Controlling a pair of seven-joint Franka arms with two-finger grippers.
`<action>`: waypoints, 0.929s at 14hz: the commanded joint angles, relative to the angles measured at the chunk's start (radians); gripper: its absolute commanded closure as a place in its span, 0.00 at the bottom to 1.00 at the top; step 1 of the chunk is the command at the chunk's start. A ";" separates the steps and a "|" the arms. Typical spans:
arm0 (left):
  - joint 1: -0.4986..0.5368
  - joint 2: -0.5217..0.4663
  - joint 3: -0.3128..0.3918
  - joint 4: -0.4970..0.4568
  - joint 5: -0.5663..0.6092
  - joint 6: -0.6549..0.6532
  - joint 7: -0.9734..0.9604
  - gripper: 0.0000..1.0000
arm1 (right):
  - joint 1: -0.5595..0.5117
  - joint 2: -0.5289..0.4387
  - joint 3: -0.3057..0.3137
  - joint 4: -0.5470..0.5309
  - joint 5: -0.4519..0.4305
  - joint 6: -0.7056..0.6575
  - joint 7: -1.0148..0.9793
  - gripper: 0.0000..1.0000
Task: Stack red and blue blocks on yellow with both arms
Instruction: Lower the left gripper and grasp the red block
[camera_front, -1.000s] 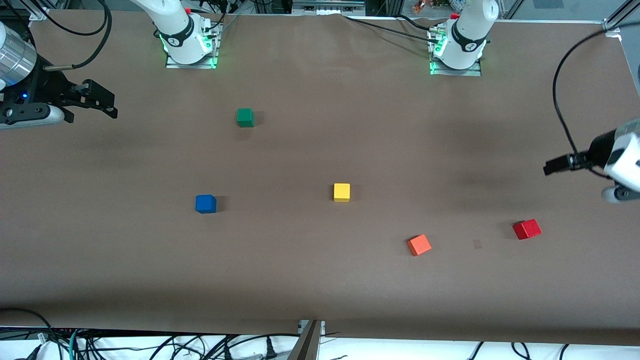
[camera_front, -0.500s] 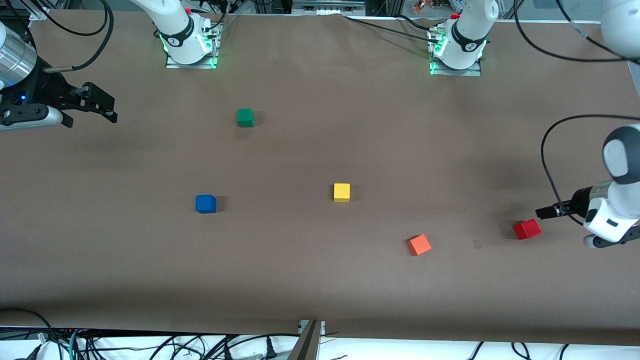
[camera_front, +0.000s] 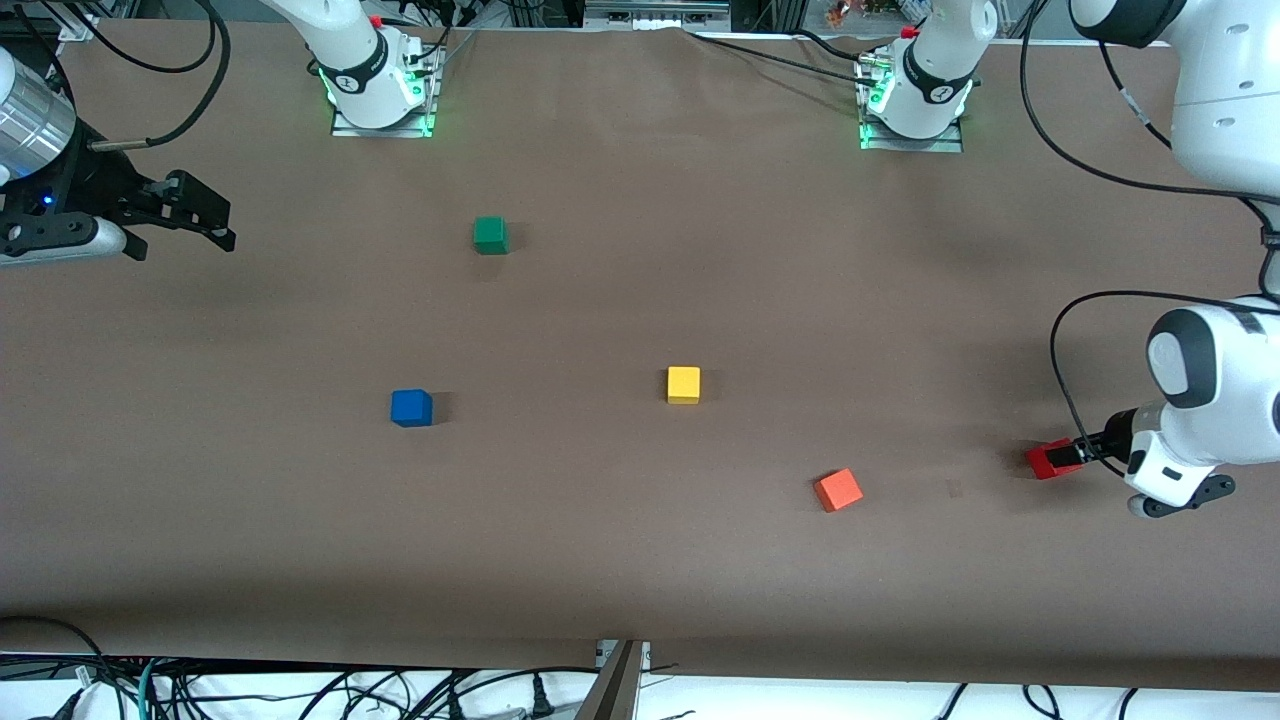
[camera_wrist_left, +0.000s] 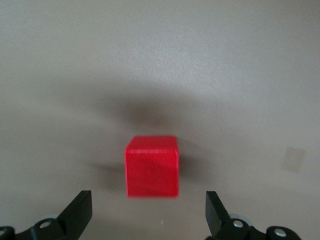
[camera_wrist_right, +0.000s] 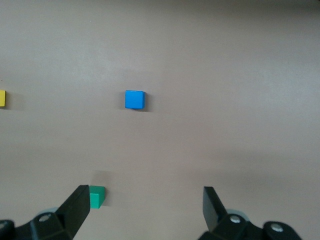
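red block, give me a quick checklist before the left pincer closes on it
1. Left pincer open: ok.
2. Red block centered between the fingers: ok.
3. Pincer low enough to straddle the block: not yet.
4. Yellow block top bare: ok.
5. Orange block apart from the red one: ok.
6. Right pincer waiting, open, at its own end of the table, blue block untouched: ok.

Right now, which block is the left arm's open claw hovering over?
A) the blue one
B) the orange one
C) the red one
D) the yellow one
C: the left gripper hangs open directly over the red block, which sits on the table below its spread fingers.
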 joint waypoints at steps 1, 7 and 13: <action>0.000 0.016 -0.006 -0.007 -0.002 0.034 -0.036 0.00 | -0.011 -0.013 0.012 -0.012 -0.012 0.009 -0.001 0.00; 0.001 0.050 -0.006 -0.010 -0.002 0.101 -0.047 0.30 | -0.012 -0.013 0.012 -0.012 -0.012 0.009 0.000 0.00; -0.044 0.012 -0.027 0.012 0.015 0.072 -0.053 1.00 | -0.012 -0.013 0.012 -0.012 -0.012 0.010 0.002 0.00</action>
